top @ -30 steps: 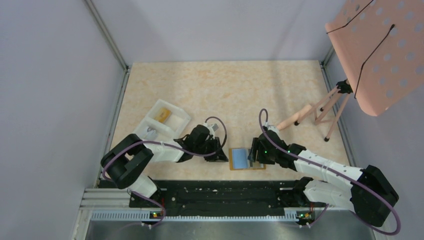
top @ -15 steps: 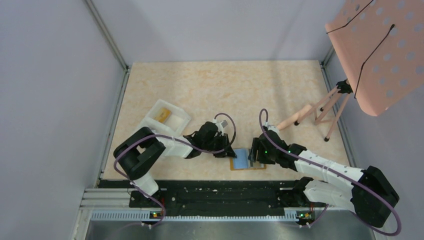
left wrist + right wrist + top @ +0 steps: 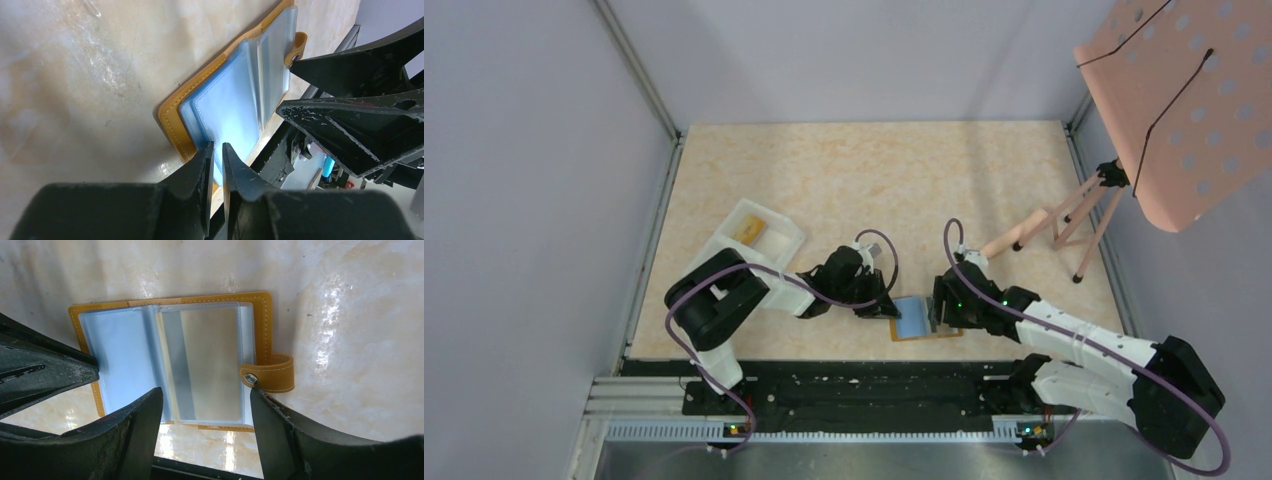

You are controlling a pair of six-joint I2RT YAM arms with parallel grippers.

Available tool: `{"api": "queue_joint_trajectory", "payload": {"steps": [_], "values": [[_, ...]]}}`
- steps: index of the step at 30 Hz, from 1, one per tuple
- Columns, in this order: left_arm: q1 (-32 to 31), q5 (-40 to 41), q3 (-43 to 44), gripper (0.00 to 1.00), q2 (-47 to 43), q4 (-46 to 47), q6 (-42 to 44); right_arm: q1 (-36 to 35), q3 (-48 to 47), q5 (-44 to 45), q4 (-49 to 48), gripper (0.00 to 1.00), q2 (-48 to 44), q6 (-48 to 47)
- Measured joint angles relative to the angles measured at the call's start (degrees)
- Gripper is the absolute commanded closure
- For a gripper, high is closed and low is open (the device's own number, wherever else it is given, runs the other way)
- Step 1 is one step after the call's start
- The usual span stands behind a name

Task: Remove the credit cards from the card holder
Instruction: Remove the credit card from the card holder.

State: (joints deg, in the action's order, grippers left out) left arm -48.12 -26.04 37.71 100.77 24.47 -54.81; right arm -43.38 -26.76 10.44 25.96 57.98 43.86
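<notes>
The tan-orange card holder [image 3: 924,337] lies open on the table near the front edge; it also shows in the left wrist view [image 3: 172,115] and the right wrist view [image 3: 265,320]. A light blue card [image 3: 122,360] sits in its left clear sleeve and a whitish card [image 3: 210,360] in its right one. My left gripper [image 3: 890,310] has its jaws almost together, tips [image 3: 218,146] at the blue card's [image 3: 230,105] left edge. I cannot tell if it pinches the card. My right gripper [image 3: 204,392] is open and straddles the whitish page, one finger beside the snap tab [image 3: 267,372].
A white two-compartment tray [image 3: 734,215] stands left of the arms. A pink perforated stand [image 3: 1184,100] on a tripod [image 3: 1074,215] is at the right wall. A black rail [image 3: 864,385] runs along the front edge just below the wallet.
My left gripper has moved right from beside the wallet onto its left edge. The wallet has shifted slightly right. The right gripper has stayed in place.
</notes>
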Motion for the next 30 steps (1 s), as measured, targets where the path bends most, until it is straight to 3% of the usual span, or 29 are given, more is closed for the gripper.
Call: {"api": "queue_joint_trajectory", "payload": {"steps": [22, 30], "values": [[0.0, -0.7, 0.2, 0.82, 1.1, 1.6, -0.6, 0.1, 1.2, -1.2, -1.7, 0.34, 0.2, -0.3], [0.0, -0.7, 0.3, 0.82, 1.1, 1.5, -0.6, 2.6, 4.7, -8.3, -8.1, 0.35, -4.6, 0.7]]}}
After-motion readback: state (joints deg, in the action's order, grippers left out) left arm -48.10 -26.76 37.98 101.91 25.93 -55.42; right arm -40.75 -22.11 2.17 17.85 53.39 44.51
